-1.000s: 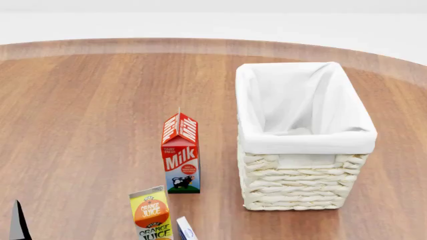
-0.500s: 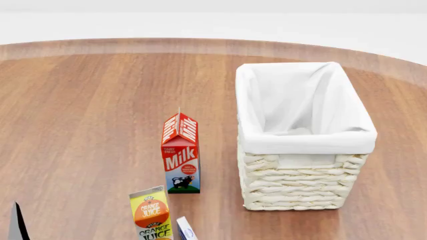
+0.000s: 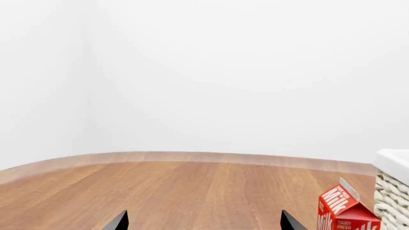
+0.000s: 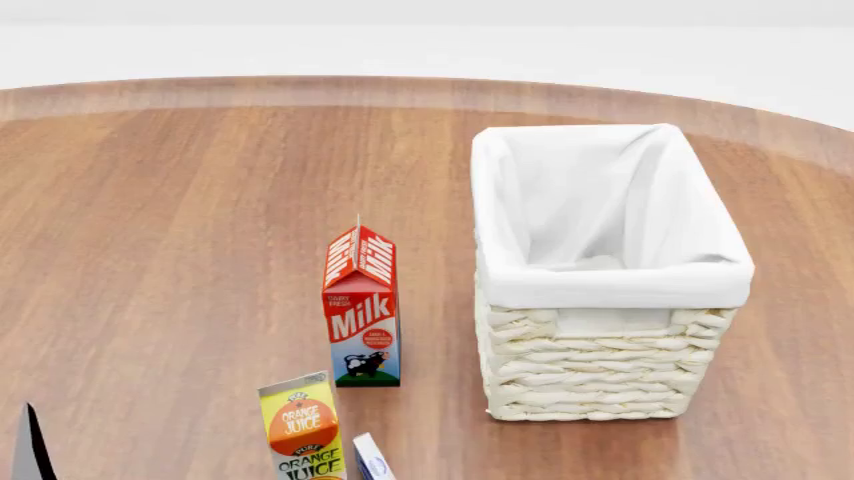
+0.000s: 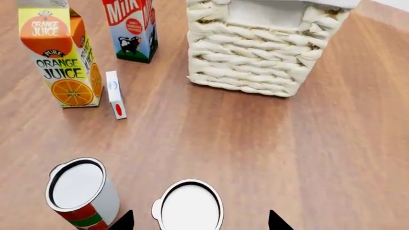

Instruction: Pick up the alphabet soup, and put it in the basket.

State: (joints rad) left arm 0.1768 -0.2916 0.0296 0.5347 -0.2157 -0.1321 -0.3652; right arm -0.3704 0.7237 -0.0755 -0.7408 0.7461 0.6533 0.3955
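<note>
Right hand (image 5: 199, 221) — two cans, two cartons

Alphabet soup (image 5: 189, 207) cut off at 6 o'clock in right wrist view, label unseen; right gripper (image 5: 200, 221) reduced to 2 dark fingertips; left gripper (image 3: 203, 221) likewise; orange juice carton (image 4: 304, 428) cropped at head view's 6 o'clock; basket (image 3: 391, 187) whole at 3 o'clock.

Both grippers hold their jaws spread wide, only the dark fingertips showing in each wrist view: the left gripper (image 3: 203, 223) points level ahead, and the right gripper (image 5: 200, 221) points steeply downward.
</note>
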